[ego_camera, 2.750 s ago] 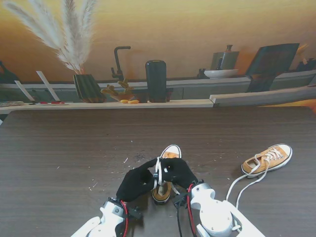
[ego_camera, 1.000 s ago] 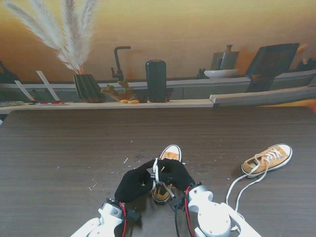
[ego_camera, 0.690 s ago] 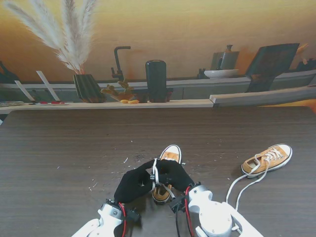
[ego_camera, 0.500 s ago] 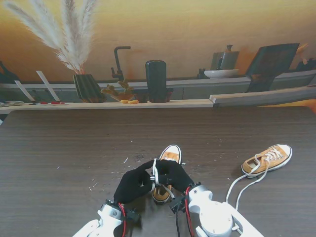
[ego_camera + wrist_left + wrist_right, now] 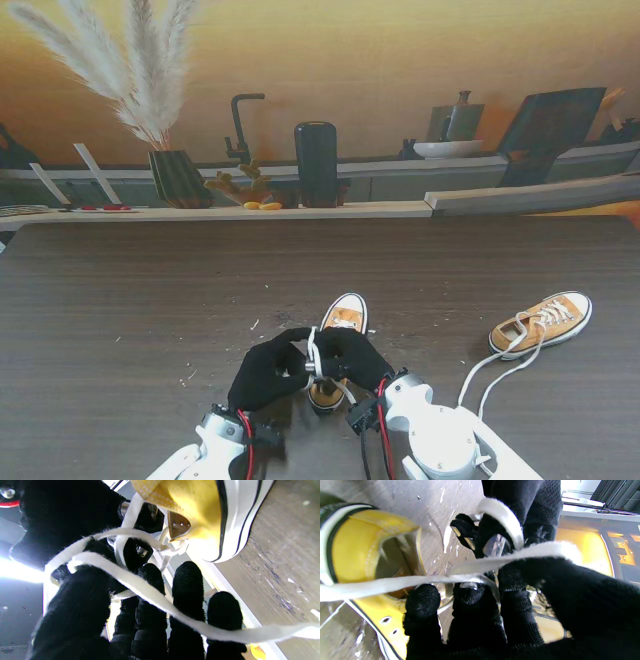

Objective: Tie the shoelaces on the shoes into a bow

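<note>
The dark table fills the lower half of the frame. Low at centre stands the near shoe, its long axis running up the frame with the toe pointing away from the arms. Both hands meet over its heel end: the left robot hand just left of it, the right robot hand over it, closer. Their fingers are curled shut on the white lace, which rises between them and crosses their fingertips in the wrist views. No bow is formed yet, I judge. The second shoe lies well apart at right, laces trailing loose. No containers are in play.
</note>
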Tool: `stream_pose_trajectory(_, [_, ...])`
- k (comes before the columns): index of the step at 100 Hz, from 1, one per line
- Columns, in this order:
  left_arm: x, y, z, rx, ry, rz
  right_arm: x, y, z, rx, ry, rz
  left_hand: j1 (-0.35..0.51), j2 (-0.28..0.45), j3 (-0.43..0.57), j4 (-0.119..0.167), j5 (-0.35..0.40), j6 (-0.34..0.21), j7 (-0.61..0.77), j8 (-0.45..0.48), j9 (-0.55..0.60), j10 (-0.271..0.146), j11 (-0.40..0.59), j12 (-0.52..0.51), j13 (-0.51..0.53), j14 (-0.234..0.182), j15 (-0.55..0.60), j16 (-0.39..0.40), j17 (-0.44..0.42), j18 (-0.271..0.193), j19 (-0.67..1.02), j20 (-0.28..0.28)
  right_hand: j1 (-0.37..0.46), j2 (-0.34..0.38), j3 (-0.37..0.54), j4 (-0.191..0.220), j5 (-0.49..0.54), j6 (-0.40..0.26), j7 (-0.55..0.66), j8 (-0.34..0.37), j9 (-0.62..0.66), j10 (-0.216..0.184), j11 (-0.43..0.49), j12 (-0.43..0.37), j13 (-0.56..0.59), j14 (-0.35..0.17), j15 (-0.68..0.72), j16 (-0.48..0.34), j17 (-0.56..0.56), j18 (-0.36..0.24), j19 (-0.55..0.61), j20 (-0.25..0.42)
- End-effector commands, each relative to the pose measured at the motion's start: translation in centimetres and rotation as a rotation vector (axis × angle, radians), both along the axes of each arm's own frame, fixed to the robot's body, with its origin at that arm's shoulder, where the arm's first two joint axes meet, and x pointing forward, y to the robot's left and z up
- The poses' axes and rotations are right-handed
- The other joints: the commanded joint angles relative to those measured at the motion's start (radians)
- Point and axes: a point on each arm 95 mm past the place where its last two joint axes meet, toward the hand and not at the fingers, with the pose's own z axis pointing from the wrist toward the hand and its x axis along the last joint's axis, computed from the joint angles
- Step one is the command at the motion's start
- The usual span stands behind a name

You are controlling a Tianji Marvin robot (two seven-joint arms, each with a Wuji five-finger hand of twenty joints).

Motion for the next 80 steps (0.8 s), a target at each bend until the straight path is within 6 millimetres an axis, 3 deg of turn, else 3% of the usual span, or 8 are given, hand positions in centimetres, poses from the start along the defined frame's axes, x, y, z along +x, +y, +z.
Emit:
stream_pose_trajectory(1, [-0.19, -0.63, 0.39, 0.002, -0.005, -0.025, -0.15, 0.18, -0.16, 0.005, 0.007, -0.005, 0.060, 0.066, 0.025, 0.031, 0.114, -0.253, 0.266, 0.118, -0.024, -0.024, -0.004, 0.017, -0.024, -0.015, 0.004, 0.032, -0.009, 0.031, -0.003, 0.027, -0.008, -0.027, 0.056, 0.041, 0.006, -0.006, 0.052, 0.022, 0.014, -0.002, 0.025, 0.009, 0.010, -0.027, 0.001, 0.031, 0.013, -0.024, -0.004, -0.001])
stream_pose_trajectory(28, [-0.28, -0.61, 0.46, -0.004, -0.006, -0.040, -0.22, 0.36, -0.19, 0.044, 0.004, -0.037, 0.051, 0.069, 0.025, 0.033, 0.136, -0.252, 0.263, 0.105, -0.022, -0.027, -0.004, 0.012, -0.021, -0.023, 0.002, 0.031, -0.005, 0.027, -0.002, 0.027, 0.011, 0.030, -0.009, 0.008, -0.013, -0.031, 0.025, 0.001, 0.015, -0.004, 0.018, 0.005, 0.016, -0.014, 0.000, 0.031, 0.008, -0.019, -0.002, -0.003])
stream_pose_trajectory(43, [-0.32, -0.63, 0.48, -0.007, -0.002, -0.040, -0.22, 0.36, -0.24, 0.046, 0.003, -0.044, 0.042, 0.106, 0.023, 0.029, 0.176, -0.234, 0.301, 0.119, -0.027, -0.026, -0.002, 0.007, -0.015, -0.028, 0.005, 0.031, 0.002, 0.028, 0.000, 0.026, 0.022, 0.063, -0.034, -0.003, -0.030, -0.024, 0.024, 0.009, 0.002, -0.004, 0.020, 0.007, 0.005, -0.021, -0.001, 0.031, -0.001, -0.023, -0.003, -0.002])
stream_pose_trajectory(62, [-0.42, -0.56, 0.55, -0.012, 0.025, -0.036, -0.24, 0.28, -0.33, 0.054, -0.003, -0.077, 0.076, 0.205, -0.034, 0.034, 0.053, -0.131, 0.404, 0.196, -0.086, -0.030, 0.010, -0.005, -0.024, -0.029, 0.006, 0.030, -0.009, 0.032, 0.001, 0.026, 0.027, 0.083, -0.048, -0.012, -0.046, -0.018, 0.027, 0.022, -0.010, -0.002, 0.024, 0.007, -0.005, -0.022, 0.005, 0.031, -0.013, -0.024, -0.004, 0.000])
stream_pose_trajectory(72, [-0.47, -0.53, 0.63, -0.008, 0.035, -0.036, -0.33, 0.25, -0.35, 0.061, -0.010, -0.093, 0.099, 0.247, -0.072, 0.036, -0.011, -0.119, 0.436, 0.238, -0.126, -0.029, 0.003, -0.002, -0.045, -0.029, 0.002, 0.031, -0.027, 0.030, -0.005, 0.030, 0.026, 0.088, -0.052, -0.015, -0.050, -0.022, 0.028, 0.024, -0.015, -0.003, 0.025, 0.006, -0.012, -0.020, 0.003, 0.031, -0.021, -0.023, -0.008, 0.000])
stream_pose_trajectory(80, [-0.50, -0.47, 0.66, -0.002, 0.040, -0.036, -0.43, 0.22, -0.34, 0.067, -0.014, -0.102, 0.112, 0.247, -0.076, 0.047, -0.020, -0.123, 0.427, 0.234, -0.138, -0.023, -0.013, -0.005, -0.058, -0.028, -0.005, 0.031, -0.040, 0.028, -0.011, 0.031, 0.027, 0.092, -0.054, -0.017, -0.050, -0.023, 0.029, 0.024, -0.019, -0.004, 0.024, 0.004, -0.017, -0.017, -0.001, 0.031, -0.028, -0.023, -0.011, 0.000])
